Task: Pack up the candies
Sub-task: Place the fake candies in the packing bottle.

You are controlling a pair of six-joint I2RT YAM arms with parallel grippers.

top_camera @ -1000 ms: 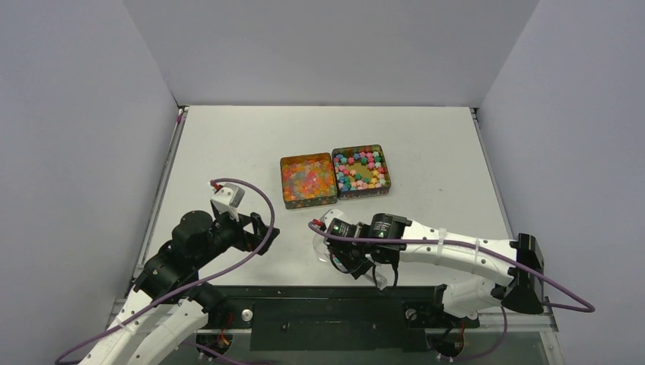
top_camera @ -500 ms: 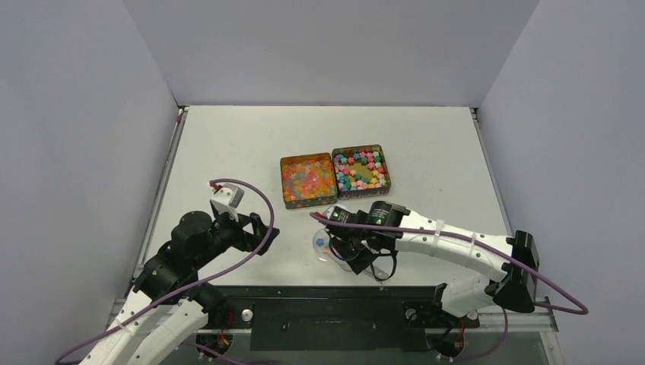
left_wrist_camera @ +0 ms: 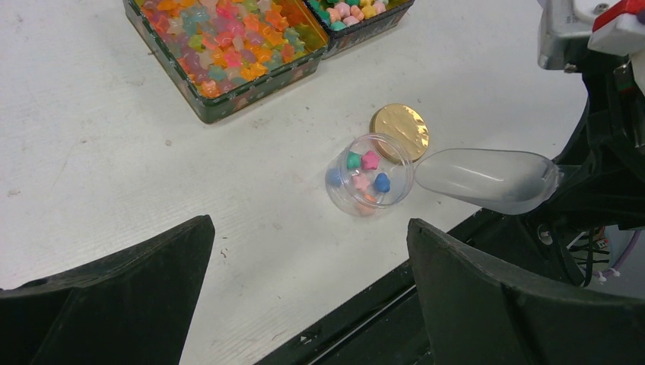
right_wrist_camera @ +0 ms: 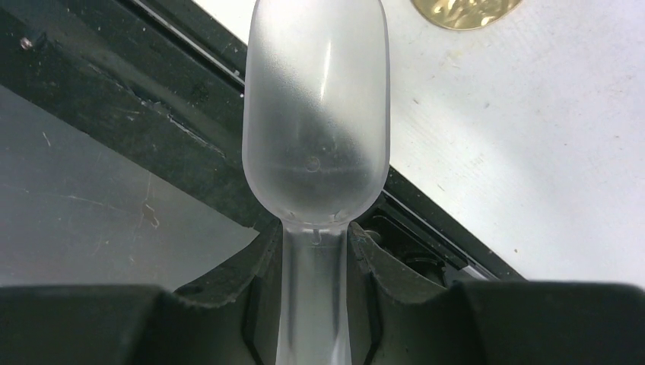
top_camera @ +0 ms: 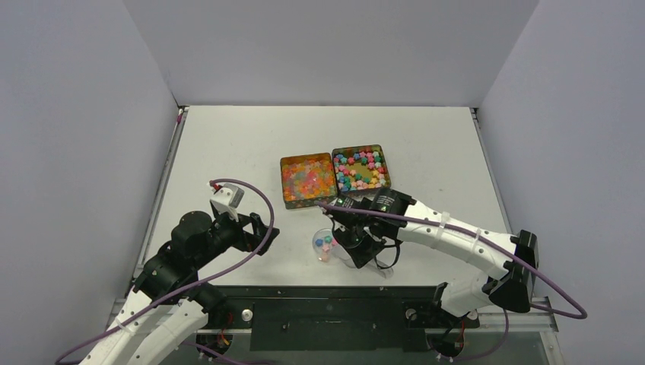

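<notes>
Two open square tins hold the candies: glossy translucent ones (top_camera: 308,180) (left_wrist_camera: 228,53) on the left, opaque blue, green, pink and yellow ones (top_camera: 360,168) (left_wrist_camera: 357,11) on the right. A small clear jar (top_camera: 325,245) (left_wrist_camera: 370,175) stands upright near the front edge with several candies inside. My right gripper (top_camera: 362,248) (right_wrist_camera: 316,247) is shut on the handle of a frosted plastic scoop (right_wrist_camera: 316,129) (left_wrist_camera: 487,179), which looks empty and hangs just right of the jar, over the table. My left gripper (top_camera: 262,232) (left_wrist_camera: 308,296) stands open left of the jar, holding nothing.
A flat round gold lid (left_wrist_camera: 401,131) (right_wrist_camera: 464,9) lies on the table just right of the jar; the right arm hides it in the top view. The black front rail (left_wrist_camera: 426,304) runs along the table's near edge.
The right gripper has swung the scoop off the jar toward the right and slightly back, and its wrist has moved toward the tins. The jar now shows uncovered. The left arm has not moved.
</notes>
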